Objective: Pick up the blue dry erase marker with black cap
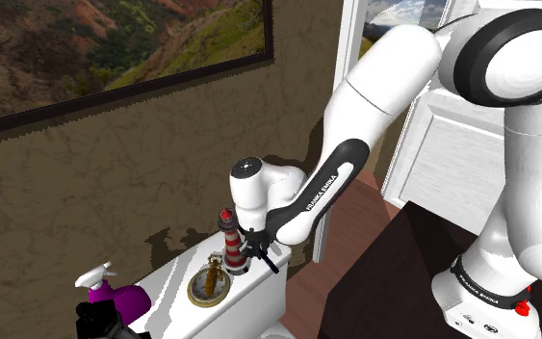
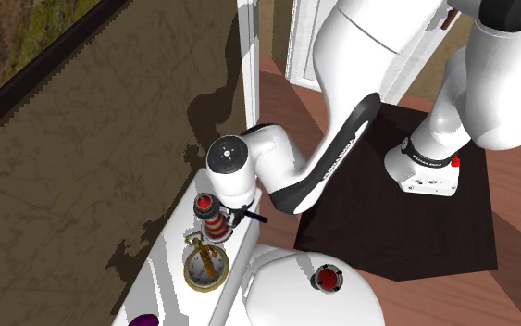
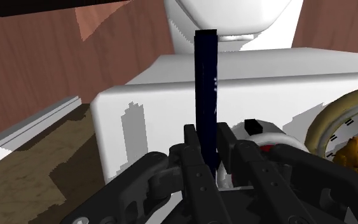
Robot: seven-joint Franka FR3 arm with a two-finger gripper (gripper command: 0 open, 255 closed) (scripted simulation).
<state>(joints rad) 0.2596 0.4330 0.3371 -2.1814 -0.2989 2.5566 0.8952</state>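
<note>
Brown wall [image 1: 115, 183]: runs close behind the tank, with a framed landscape [image 1: 115, 39] hanging high on it.
White arm [image 1: 394, 106]: bends down from the stand over a dark mat [image 2: 406, 213] to the near end of the tank.
White tank [image 1: 177, 279]: a long flat top. Its end edge lies right under the wrist, and wooden floor lies open past that edge.
Toilet lid [image 2: 295, 287]: the second exterior view shows it in front of the tank, carrying a small red-centred disc [image 2: 328, 278].
Purple spray bottle [image 1: 119, 299]: stands at the far end of the tank, well apart from the hand. The shoulder view shows its white trigger.
Pocket watch [image 2: 204, 267]: brass-rimmed, lying flat mid-tank, near the lighthouse.
Lighthouse figurine [image 1: 228, 236]: red and white stripes, upright, just beside the gripper and between it and the wall.
Gripper [image 3: 208, 143]: black fingers [image 3: 192, 143] pinch the marker from both sides.
Marker [image 3: 206, 83]: dark blue and slim, clasped at one end. It points away from the hand across the tank's corner towards the lid, and its far end looks black. I cannot tell whether it touches the tank top.
Writing: "FRANKA EMIKA" runs along the forearm's dark band in the shoulder view. The wrist view shows small white print on the marker, too small to read.
</note>
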